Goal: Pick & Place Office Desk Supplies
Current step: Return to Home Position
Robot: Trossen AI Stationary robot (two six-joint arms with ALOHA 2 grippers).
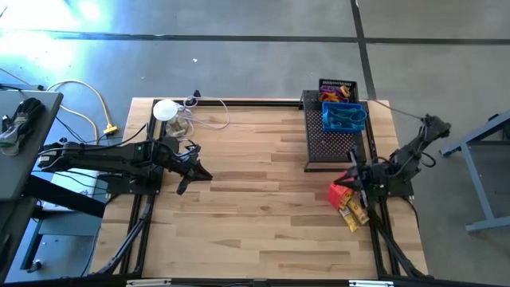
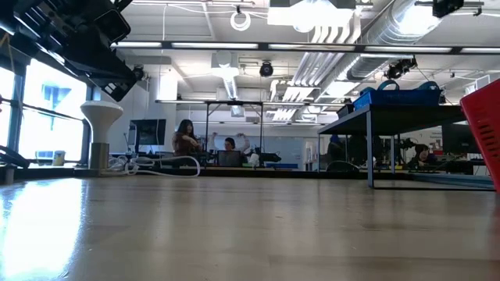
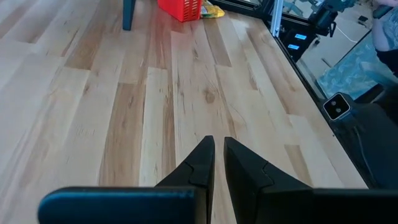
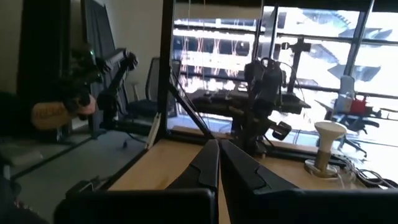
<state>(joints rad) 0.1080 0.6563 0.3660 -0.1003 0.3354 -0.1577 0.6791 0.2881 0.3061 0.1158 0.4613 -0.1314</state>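
Observation:
A red mesh basket (image 1: 341, 192) lies near the table's right edge, with yellow items (image 1: 355, 214) next to it on its near side. It also shows in the left wrist view (image 3: 180, 7) and at the edge of the low view (image 2: 484, 129). A blue basket (image 1: 344, 118) sits on the large black mesh tray (image 1: 323, 147). A black basket (image 1: 338, 88) with orange and other small items stands behind the blue basket. My right gripper (image 4: 218, 158) is shut and empty, high above the red basket, pointing toward the table's left. My left gripper (image 3: 218, 155) is shut and empty over bare wood at the left.
A white round disc (image 1: 165, 109) with cables stands at the far left corner; it also shows in the right wrist view (image 4: 329, 132). Bare wood (image 1: 263, 199) spans the table's middle and near side. People sit in the room beyond the table (image 2: 187, 136).

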